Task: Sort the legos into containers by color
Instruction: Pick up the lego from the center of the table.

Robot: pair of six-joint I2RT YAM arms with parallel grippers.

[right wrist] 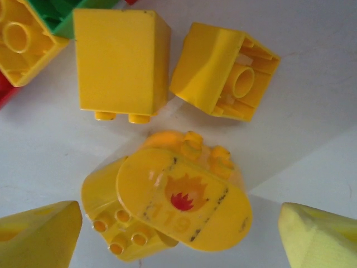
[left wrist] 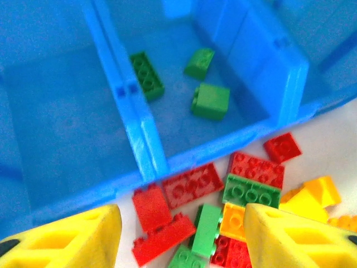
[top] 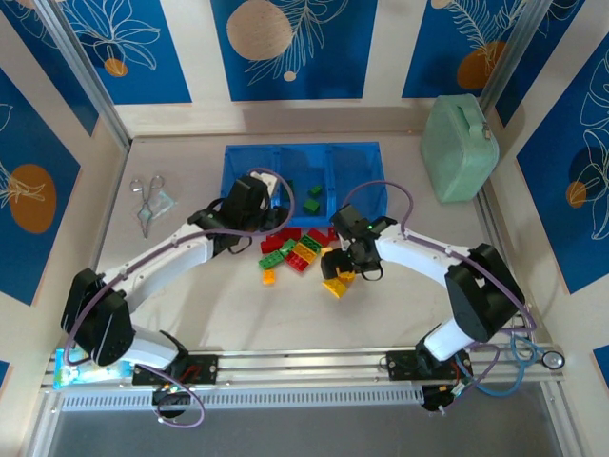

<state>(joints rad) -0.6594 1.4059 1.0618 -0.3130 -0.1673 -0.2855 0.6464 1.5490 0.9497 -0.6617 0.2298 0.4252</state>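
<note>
The containers are three compartments of a blue tray (top: 243, 157) at the back of the table. Its middle compartment (left wrist: 245, 120) holds three green legos (left wrist: 211, 101). A pile of red, green and orange legos (top: 295, 249) lies on the table just in front of the tray. My left gripper (left wrist: 184, 237) hovers open over this pile, nothing between its yellow fingers (left wrist: 72, 237). My right gripper (right wrist: 178, 240) is open and straddles a round yellow piece with a flame print (right wrist: 184, 206), apart from both fingertips. Two yellow bricks (right wrist: 120, 61) lie just beyond it.
A mint green handled case (top: 459, 148) stands at the back right beside the tray. Scissors (top: 145, 200) lie at the left of the table. The tray's left compartment (left wrist: 56, 111) shows bare blue floor. A metal rail (top: 304, 362) runs along the near edge.
</note>
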